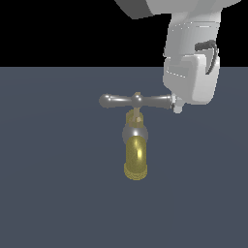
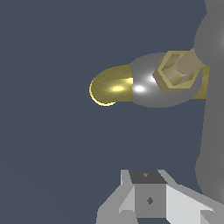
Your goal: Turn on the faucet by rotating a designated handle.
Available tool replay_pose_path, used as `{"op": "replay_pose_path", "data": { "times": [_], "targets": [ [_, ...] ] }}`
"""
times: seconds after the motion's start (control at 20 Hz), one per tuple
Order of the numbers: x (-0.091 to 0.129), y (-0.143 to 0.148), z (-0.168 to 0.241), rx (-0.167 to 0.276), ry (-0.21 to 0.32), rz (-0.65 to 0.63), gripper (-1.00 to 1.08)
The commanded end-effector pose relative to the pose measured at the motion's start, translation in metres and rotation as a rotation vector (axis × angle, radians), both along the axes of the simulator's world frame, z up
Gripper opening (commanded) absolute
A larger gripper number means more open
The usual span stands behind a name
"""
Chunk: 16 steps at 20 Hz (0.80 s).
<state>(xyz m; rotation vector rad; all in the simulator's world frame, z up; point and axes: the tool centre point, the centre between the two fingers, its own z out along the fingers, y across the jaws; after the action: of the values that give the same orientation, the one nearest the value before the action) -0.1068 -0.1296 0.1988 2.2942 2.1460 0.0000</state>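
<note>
Handle sitting atop faucet, mid-scene; looking rigid, polished metal, prob slippery. Gripper hovering at its exterior-view-right bulb end; best push point, max leverage. Jaw opening: can't tell, nothing visibly held.

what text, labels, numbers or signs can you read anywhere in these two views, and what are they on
None: no readable text, label, brand, number or sign shows in either view.
The faucet, its handle and gold spout are plain metal with no markings.
The end effector and its white housing are blank; the small diamond mark on the grey block in the wrist view is a shape, not a character.
</note>
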Motion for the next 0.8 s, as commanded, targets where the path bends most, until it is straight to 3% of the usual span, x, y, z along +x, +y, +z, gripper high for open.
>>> {"op": "replay_pose_path", "data": {
  "times": [0.0,0.75],
  "targets": [
    [0.0,0.0,0.0,0.0,0.0,0.0,-1.0],
    [0.039,-0.008,0.0,0.0,0.0,0.0,-1.0]
  ]
}}
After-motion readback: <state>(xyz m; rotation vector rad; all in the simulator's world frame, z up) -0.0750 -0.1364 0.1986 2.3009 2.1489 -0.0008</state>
